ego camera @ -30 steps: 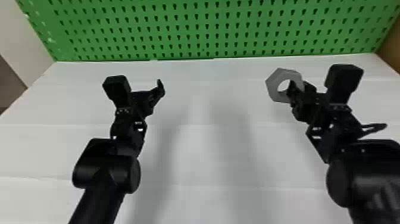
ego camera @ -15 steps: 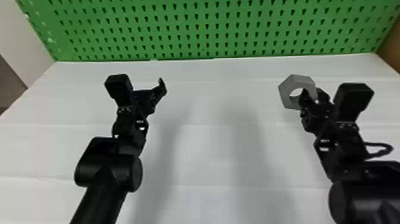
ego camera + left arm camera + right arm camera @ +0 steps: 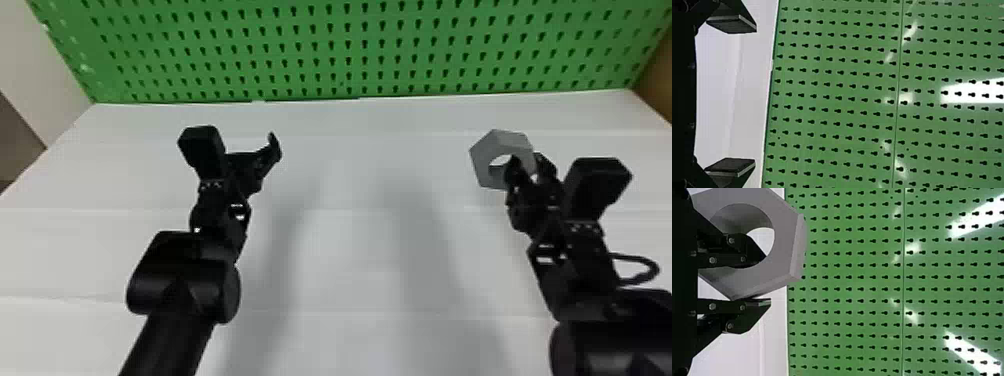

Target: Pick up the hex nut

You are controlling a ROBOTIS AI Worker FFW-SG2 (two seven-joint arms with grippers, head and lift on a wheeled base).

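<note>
Over the white surface [image 3: 350, 240], the hex nut [image 3: 481, 149] sits in the right claw [image 3: 528, 164], clamped by its wall, one finger through the bore, a sound hold for a probably rigid, smooth part; the left claw [image 3: 755, 95] stands wide apart, holding nothing.

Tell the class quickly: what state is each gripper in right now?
Left gripper: open, empty.
Right gripper: closed on the nut, one finger in its hole, the other against its outside.

I see table [image 3: 350, 240] before pegboard [image 3: 341, 31]; my left gripper [image 3: 247, 154] before pegboard's left half, my right gripper [image 3: 527, 163] before right half, holding hex nut [image 3: 484, 156].
</note>
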